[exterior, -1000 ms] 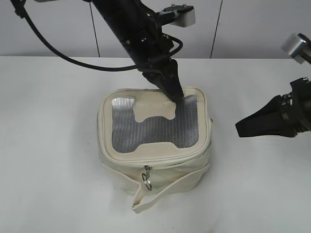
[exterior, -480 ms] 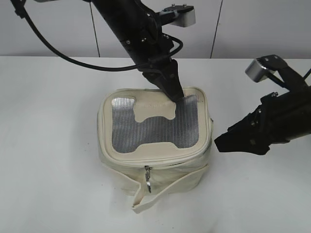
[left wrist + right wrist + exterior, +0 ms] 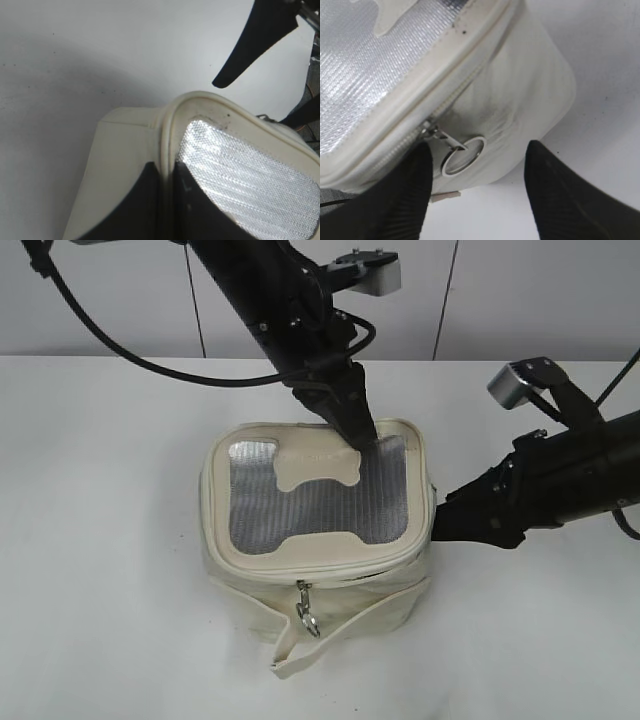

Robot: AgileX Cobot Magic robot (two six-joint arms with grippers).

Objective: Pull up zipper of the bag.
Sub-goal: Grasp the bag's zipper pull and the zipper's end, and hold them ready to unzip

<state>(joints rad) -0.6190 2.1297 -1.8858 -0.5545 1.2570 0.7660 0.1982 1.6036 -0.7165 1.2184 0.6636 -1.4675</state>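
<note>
zipper (image 3: 451, 102) | no readable writing | left gripper (image 3: 167, 200) clamps bag (image 3: 320, 540) rim | right gripper (image 3: 475, 200) apart

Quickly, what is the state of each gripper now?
Left gripper: shut on the bag's lid rim.
Right gripper: open, holding nothing, jaws either side of a zipper ring.

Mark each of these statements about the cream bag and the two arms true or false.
1. The left gripper presses on the lid of the boxy cream leatherette bag. True.
2. The right gripper is shut on a silver ring. False: its jaws stand open either side of the side slider's round metal ring, not gripping it.
3. A second ring hangs at the bag's front. True.
4. The grey mesh window is on the bag's side wall. False: it is in the lid.
</note>
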